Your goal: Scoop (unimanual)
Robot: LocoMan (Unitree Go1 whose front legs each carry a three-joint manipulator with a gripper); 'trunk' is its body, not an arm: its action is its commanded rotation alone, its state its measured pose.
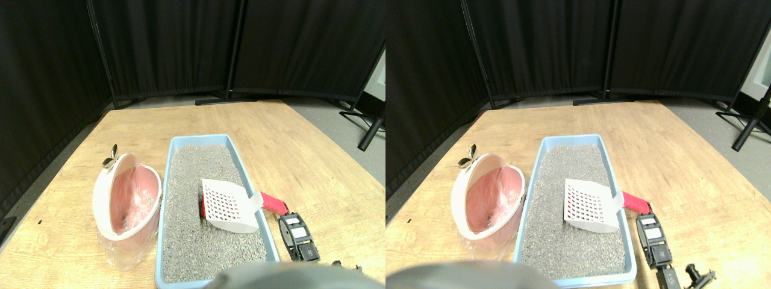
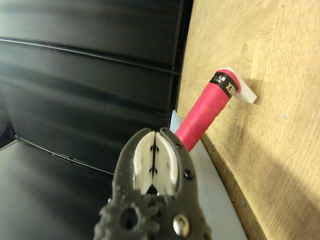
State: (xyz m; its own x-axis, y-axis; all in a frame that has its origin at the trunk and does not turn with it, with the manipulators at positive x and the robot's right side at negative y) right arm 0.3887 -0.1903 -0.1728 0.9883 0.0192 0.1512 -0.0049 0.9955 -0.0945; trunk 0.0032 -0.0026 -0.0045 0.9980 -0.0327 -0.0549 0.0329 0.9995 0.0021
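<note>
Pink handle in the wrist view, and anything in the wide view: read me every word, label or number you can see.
"EX": white letters on the black band near the end of the handle; more letters beside them cannot be read.
Stereo pair view: no text shows on the scoop, the tray or the bin.

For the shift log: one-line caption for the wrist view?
Right gripper, jaws shut and empty, beside the scoop's pink handle sticking out over the tray rim.
</note>
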